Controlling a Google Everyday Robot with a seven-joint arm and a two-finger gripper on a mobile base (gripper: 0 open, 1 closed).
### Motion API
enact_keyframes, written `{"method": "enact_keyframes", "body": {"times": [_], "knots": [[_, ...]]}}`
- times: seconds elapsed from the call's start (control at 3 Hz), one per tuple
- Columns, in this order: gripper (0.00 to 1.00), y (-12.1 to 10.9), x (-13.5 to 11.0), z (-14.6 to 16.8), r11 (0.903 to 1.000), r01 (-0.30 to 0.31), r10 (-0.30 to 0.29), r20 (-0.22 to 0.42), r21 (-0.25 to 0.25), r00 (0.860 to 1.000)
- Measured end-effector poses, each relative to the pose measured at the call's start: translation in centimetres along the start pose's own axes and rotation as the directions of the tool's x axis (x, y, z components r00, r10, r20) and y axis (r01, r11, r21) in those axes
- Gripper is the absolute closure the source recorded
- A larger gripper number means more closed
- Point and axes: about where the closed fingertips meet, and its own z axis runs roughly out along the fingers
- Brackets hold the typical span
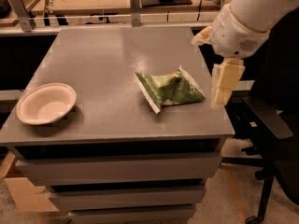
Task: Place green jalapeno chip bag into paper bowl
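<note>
Two things matter to this job, and both lie apart on the flat grey bench (103, 55). The small crinkled green jalapeno chip bag with white sealed edges (170, 88) lies on its side towards the right half of the bench, near the front edge. The shallow round off-white paper bowl (46, 104) sits at the front left corner, upright and with nothing in it. Bare bench top separates them, so they are well apart.

The robot's pale, cream-coloured hand (223, 84) hangs from the bulky white arm (252, 17) at the right edge of the bench, just beside the bag's right end and a little above bench level. It does not appear to touch the bag, and nothing is seen in it. It is released, not clenched.

As I judge it, none of the task is done: the bag is not grasped, not lifted and not in the bowl. What seems left is everything that counts: bringing the hand over the bag, taking hold of it, carrying it leftward across the bench and letting it go into the bowl. The bag looks about as wide as the bowl, so it will likely rest across the rim unless set down centred.

Below the bench top are grey drawer fronts (121, 169), and a black office chair (275, 125) stands to the right, under the arm.
</note>
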Motion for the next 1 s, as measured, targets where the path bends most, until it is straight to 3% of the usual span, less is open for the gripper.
{"method": "enact_keyframes", "body": {"times": [0.33, 0.67, 1.0], "knots": [[0.00, -1.9, -2.8, 4.1, 0.9917, 0.106, -0.103, 0.045, -0.073, 0.994], [0.00, -3.1, -4.7, 7.8, 0.9783, 0.171, -0.167, 0.044, -0.117, 0.985], [0.00, -3.6, -5.3, 10.6, 0.9702, 0.198, -0.200, -0.001, -0.140, 0.980]]}}
